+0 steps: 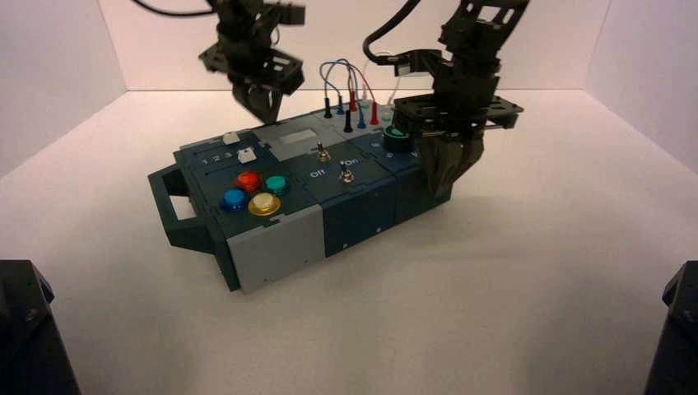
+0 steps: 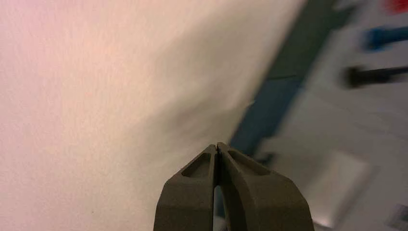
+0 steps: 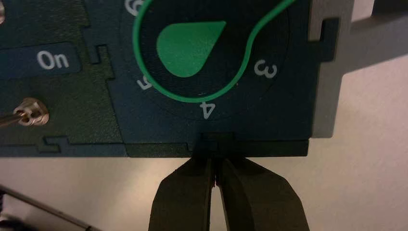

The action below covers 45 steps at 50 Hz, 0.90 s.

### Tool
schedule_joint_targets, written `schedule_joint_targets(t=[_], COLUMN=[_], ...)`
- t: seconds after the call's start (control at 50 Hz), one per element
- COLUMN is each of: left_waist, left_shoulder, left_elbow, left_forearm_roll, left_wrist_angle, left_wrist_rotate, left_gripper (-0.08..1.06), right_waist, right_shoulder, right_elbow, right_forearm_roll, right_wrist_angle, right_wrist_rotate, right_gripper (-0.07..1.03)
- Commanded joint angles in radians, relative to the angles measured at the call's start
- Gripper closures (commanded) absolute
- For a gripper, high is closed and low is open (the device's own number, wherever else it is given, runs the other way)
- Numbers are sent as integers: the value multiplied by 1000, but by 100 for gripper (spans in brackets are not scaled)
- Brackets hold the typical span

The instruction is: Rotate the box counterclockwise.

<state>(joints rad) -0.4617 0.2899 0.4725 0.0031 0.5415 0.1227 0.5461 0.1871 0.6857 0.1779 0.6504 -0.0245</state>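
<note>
The box (image 1: 272,247), dark teal and grey, lies slantwise on the white floor, its handle (image 1: 169,202) toward the left. My right gripper (image 1: 449,174) is shut and its tips (image 3: 216,153) press against the box's near side edge (image 3: 159,149), just below the green dial (image 3: 192,48) by the numeral 4. My left gripper (image 1: 263,103) is down at the floor behind the box's far edge, shut with nothing in it (image 2: 217,147); the box edge (image 2: 269,110) lies beside it.
Four coloured buttons (image 1: 253,192) sit at the box's left end, two toggle switches (image 1: 323,153) by the Off and On labels (image 3: 53,60). Plugged wires (image 1: 350,90) rise at the back. White walls enclose the floor. Dark robot bases (image 1: 29,329) fill the lower corners.
</note>
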Motion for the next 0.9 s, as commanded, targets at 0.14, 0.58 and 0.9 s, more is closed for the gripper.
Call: schedule_joint_targets(t=[0.14,0.58,0.9], left_waist=[-117,-100,-71], left_shoulder=[-29,-46,-184], left_elbow=[40,71,-23], left_forearm_roll=[-12,-5,5], left_wrist_angle=[41,-6,9], left_wrist_rotate=[3,5,5], left_gripper=[101,101,101], right_waist=[-44,-57,-57], right_shoulder=[63,118,112], right_elbow=[-206,-279,-219], right_forearm_roll=[-51,-67,-66], right_wrist_angle=[14,35,0], right_wrist_rotate=[8,8,9], right_gripper=[99,99,99])
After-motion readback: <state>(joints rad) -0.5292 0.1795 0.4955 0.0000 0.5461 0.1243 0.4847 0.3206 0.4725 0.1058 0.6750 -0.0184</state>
